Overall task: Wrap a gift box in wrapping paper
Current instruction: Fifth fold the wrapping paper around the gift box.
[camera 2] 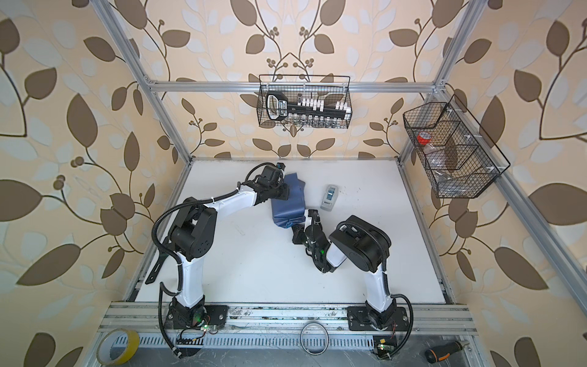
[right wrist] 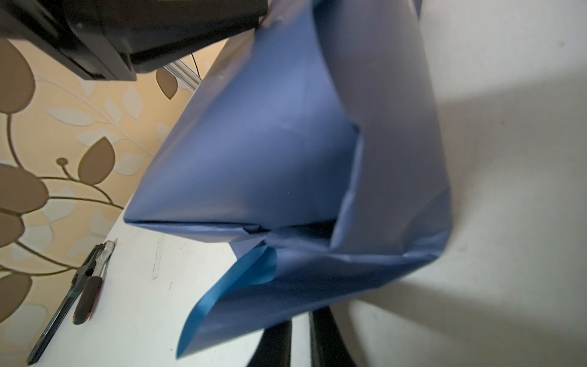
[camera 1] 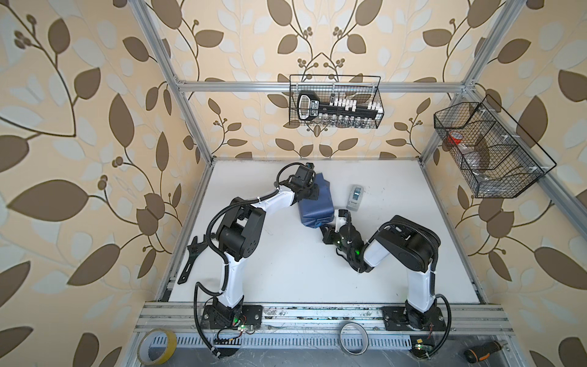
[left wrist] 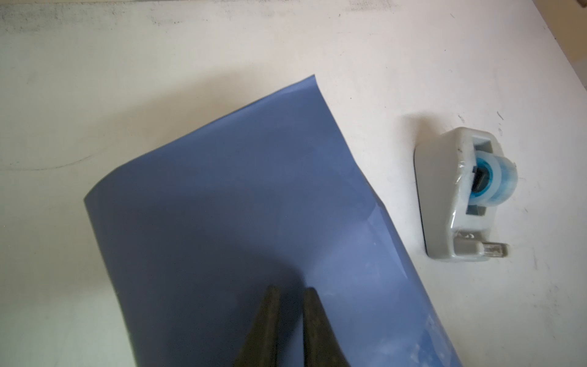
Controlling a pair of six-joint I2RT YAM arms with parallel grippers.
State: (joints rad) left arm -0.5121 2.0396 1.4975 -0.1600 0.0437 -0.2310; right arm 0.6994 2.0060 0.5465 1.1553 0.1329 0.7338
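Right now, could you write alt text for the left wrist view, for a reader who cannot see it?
A slate-blue sheet of wrapping paper spreads over a white table, and two dark fingers of the left hand, close together, reach over it. A grey-white tape dispenser with a blue roll stands beside the paper, not touching it.

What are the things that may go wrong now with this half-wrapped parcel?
1. The near flap of the wrapping paper stands loose by the right fingers, no tape visible on it; it may spring open.
2. The left fingers sit over the paper's unfolded far end; pushing could crease it crookedly or shift the hidden gift box.
3. The tape dispenser lies close beside the parcel; an arm may knock it.
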